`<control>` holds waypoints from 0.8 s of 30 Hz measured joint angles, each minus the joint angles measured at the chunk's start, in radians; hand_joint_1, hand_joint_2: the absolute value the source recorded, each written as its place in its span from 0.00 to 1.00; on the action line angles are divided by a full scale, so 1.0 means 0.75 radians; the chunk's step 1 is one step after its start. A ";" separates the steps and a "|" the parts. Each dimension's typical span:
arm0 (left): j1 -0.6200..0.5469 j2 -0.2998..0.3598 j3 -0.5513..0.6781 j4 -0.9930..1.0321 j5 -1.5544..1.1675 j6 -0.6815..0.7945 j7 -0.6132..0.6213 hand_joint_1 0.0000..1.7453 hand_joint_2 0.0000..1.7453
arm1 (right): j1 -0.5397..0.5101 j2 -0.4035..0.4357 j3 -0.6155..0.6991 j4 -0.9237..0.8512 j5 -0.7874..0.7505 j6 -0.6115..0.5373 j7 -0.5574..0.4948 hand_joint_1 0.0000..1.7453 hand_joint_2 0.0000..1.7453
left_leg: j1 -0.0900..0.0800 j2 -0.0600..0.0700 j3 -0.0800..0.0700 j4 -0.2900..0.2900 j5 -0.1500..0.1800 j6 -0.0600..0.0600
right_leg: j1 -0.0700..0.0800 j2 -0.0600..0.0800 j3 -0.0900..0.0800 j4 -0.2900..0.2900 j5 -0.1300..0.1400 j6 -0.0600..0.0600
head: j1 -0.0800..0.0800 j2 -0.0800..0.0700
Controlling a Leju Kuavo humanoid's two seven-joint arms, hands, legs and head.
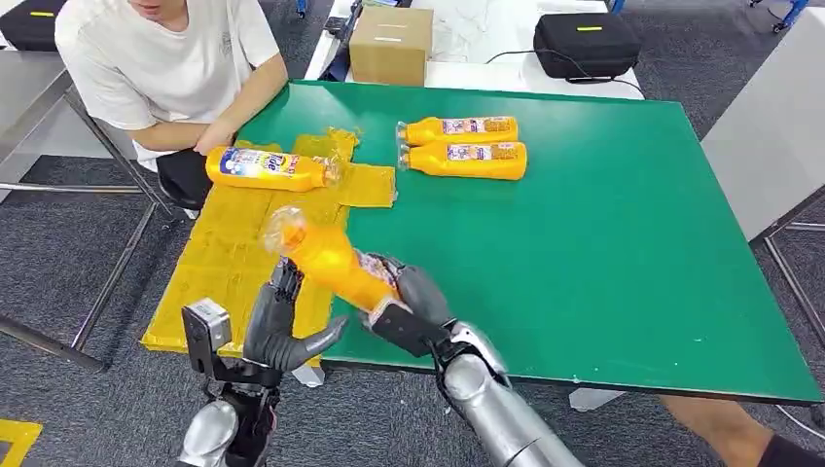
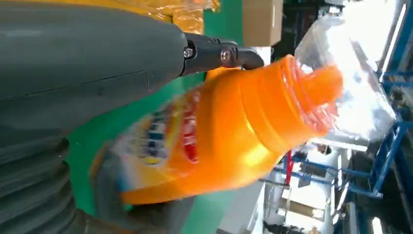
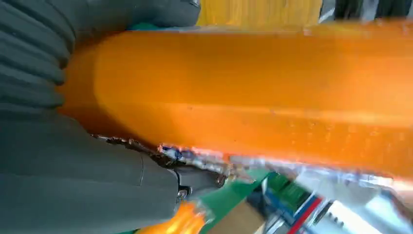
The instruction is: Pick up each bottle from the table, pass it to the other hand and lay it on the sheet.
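Note:
My right hand point(image 1: 409, 304) grips an orange bottle point(image 1: 326, 255) by its lower body and holds it tilted above the table's front edge, clear cap pointing up and to the left. My left hand point(image 1: 282, 326) is just left of it, fingers spread beside the bottle's neck and thumb stretched under it, not closed on it. The left wrist view shows this bottle point(image 2: 219, 136) close under one fingertip point(image 2: 243, 56). In the right wrist view the bottle point(image 3: 268, 97) lies across my right hand point(image 3: 73, 175). Another bottle point(image 1: 268, 167) lies on the yellow sheet point(image 1: 219, 268). Two more bottles point(image 1: 465, 146) lie side by side on the green table point(image 1: 623, 253).
A person in a white shirt point(image 1: 165, 58) sits at the table's far left corner, one hand point(image 1: 216, 139) by the bottle on the sheet. A cardboard box point(image 1: 391, 44) and a black case point(image 1: 586, 44) stand behind the table. The sheet overhangs the table's left edge.

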 measured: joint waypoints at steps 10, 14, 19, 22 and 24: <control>-0.043 -0.012 0.001 0.025 0.080 0.031 0.066 0.00 1.00 | -0.025 0.088 0.160 0.043 -0.006 -0.058 0.010 1.00 1.00 | 0.000 0.000 0.000 0.000 0.000 0.000 | 0.000 0.000 -0.001 0.000 0.000 0.000 | 0.001 0.000; -0.054 -0.016 0.001 0.038 0.147 0.031 0.079 0.00 1.00 | -0.034 0.099 0.183 0.046 -0.019 -0.085 0.019 1.00 1.00 | 0.000 0.000 0.000 0.000 0.000 0.000 | 0.000 0.000 -0.001 0.000 0.000 0.000 | 0.001 0.000; -0.054 -0.015 0.010 0.045 0.244 -0.011 0.112 0.00 1.00 | -0.038 0.100 0.207 0.074 -0.030 -0.101 0.011 1.00 1.00 | 0.000 0.000 0.000 0.000 0.000 0.000 | 0.000 0.000 -0.001 0.000 0.000 0.000 | 0.000 0.000; -0.054 -0.015 0.015 0.051 0.281 -0.037 0.126 0.00 1.00 | -0.041 0.100 0.219 0.092 -0.043 -0.102 0.006 1.00 1.00 | 0.000 0.000 0.000 0.000 0.000 0.000 | 0.000 0.000 -0.001 0.000 0.000 0.000 | 0.000 0.000; -0.054 -0.015 0.016 0.057 0.289 -0.040 0.127 0.00 1.00 | -0.044 0.100 0.222 0.100 -0.043 -0.102 0.005 1.00 1.00 | 0.000 0.000 0.000 0.000 0.000 0.000 | 0.000 0.000 -0.001 0.000 0.000 0.000 | 0.000 0.000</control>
